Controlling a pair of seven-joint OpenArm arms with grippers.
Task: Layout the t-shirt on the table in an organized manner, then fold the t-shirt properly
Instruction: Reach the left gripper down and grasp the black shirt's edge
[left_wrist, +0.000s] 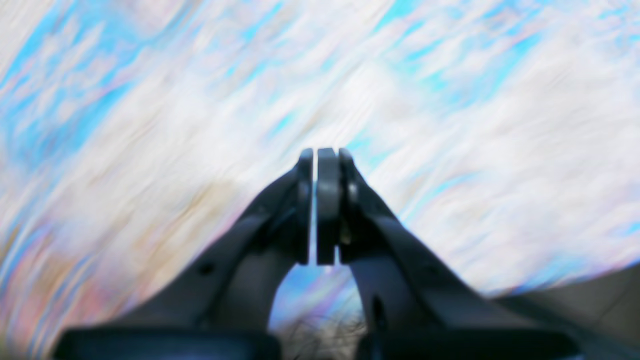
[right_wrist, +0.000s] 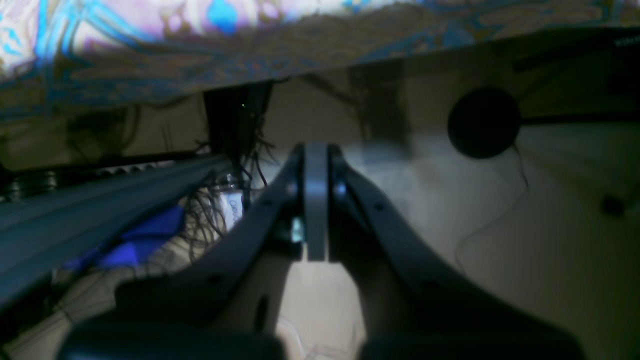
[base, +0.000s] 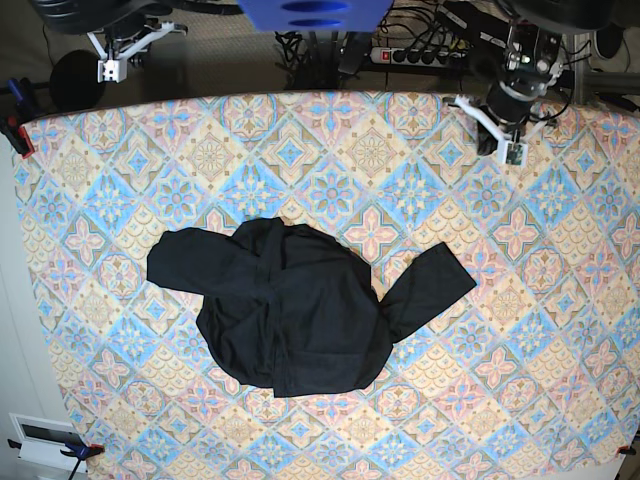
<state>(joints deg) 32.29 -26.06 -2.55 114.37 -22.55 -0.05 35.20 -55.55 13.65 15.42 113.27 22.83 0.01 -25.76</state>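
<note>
Below and inward of both end effectors, the t-shirt (base: 285, 305) lies crumpled mid-tabletop (base: 560, 300), long axis across. Left end effector (left_wrist: 320, 160) and right end effector (right_wrist: 316, 150) are each fully closed, holding nothing; the left appears nearer the outstretched sleeve (base: 428, 288).

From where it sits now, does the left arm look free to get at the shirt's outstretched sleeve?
Probably yes: the left gripper, shut and empty, hangs over bare table, and nothing lies between it and the t-shirt sleeve.
</note>
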